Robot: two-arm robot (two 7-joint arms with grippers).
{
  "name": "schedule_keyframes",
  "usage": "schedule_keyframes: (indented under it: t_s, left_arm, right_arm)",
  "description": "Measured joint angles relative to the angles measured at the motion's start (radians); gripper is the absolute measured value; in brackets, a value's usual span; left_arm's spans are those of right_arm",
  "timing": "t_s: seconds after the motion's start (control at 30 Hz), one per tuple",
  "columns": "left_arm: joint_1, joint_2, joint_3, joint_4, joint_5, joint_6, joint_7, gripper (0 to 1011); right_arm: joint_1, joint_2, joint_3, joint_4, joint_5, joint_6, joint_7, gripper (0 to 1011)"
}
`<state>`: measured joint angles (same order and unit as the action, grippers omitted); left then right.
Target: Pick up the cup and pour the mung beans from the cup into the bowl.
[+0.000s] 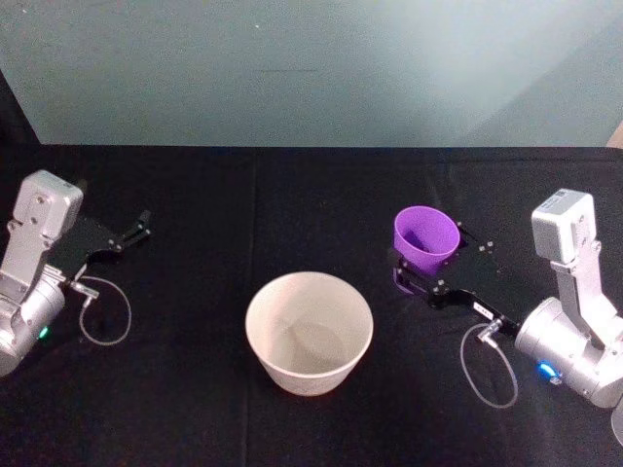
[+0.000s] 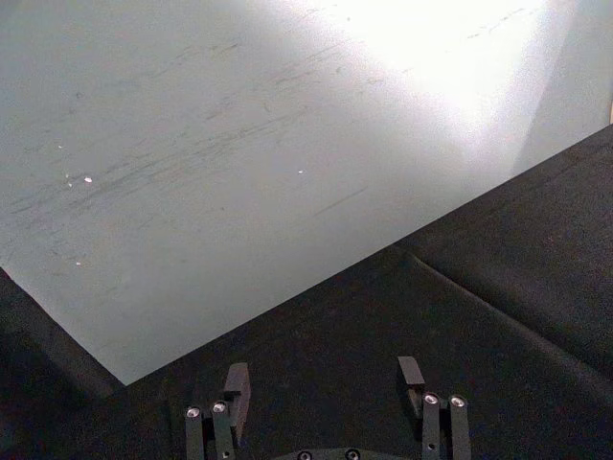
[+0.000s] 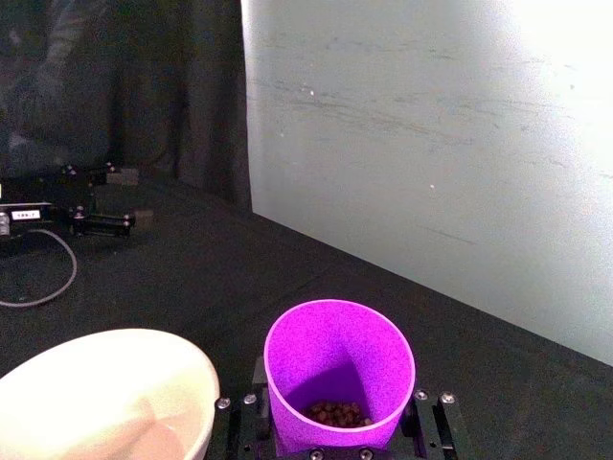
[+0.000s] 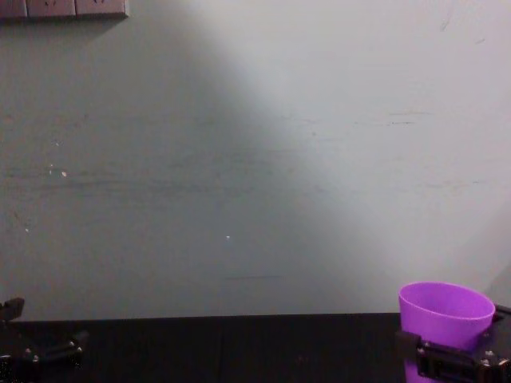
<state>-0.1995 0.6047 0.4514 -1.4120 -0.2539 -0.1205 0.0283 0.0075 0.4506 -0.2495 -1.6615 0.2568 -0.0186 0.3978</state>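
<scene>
The left gripper (image 2: 326,379) is sitting parked well off from the work, fingers apart, gripping nothing. The bowl (image 1: 292,377) is standing empty just left of the right gripper (image 1: 435,263), which is clamping the cup (image 1: 419,255) upright, mung beans (image 3: 337,414) lying in its bottom. The grasp looks made. Next, I'd say, comes carrying it over the rim and tipping.

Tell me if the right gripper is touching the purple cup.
Touching. The right wrist view shows the right gripper clamping the cup on both sides, no gap.
</scene>
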Motion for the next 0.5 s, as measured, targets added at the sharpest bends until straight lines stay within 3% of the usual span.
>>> schedule_keyframes:
  t_s: [0.5]
  left_arm:
    - [0.000, 0.000, 0.000, 0.000, 0.000, 0.000, 0.000, 1000]
  right_arm:
    - [0.000, 0.000, 0.000, 0.000, 0.000, 0.000, 0.000, 734]
